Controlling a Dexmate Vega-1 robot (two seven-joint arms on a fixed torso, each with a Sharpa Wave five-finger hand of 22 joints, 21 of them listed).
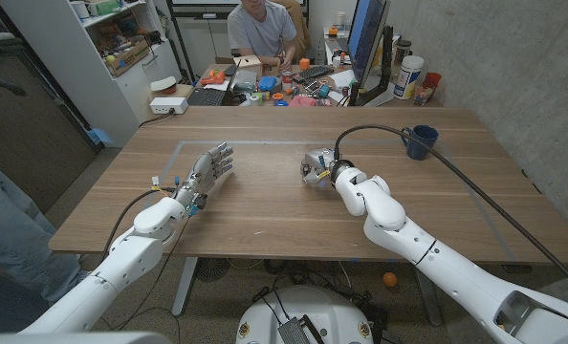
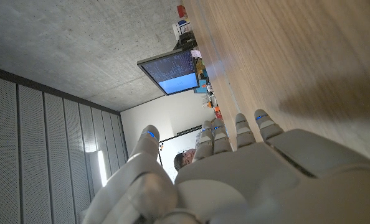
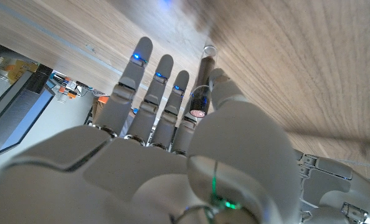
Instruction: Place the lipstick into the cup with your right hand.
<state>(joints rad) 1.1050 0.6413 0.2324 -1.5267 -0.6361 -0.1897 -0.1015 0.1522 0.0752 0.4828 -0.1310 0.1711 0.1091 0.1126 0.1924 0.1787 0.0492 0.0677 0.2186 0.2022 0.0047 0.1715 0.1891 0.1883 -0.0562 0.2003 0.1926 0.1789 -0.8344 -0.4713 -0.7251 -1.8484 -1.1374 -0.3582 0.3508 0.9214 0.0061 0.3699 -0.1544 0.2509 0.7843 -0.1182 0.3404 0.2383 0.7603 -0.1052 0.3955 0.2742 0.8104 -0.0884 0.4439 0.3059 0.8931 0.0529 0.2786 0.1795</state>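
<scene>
The right hand [image 3: 172,155] pinches the lipstick [image 3: 203,78] lengthwise along its fingers; the blue cup [image 1: 420,141] stands toward the table's far right corner.

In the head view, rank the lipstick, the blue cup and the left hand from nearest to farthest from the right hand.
1. lipstick: against the right hand fingers, mid-table.
2. left hand: across the table on the robot's left.
3. blue cup: far right; nearly as far as the left hand, so 2 and 3 are close.

A person [image 1: 262,29] sits behind the wooden table [image 1: 265,205] at a cluttered desk [image 1: 265,91] with a monitor [image 1: 368,38].
</scene>
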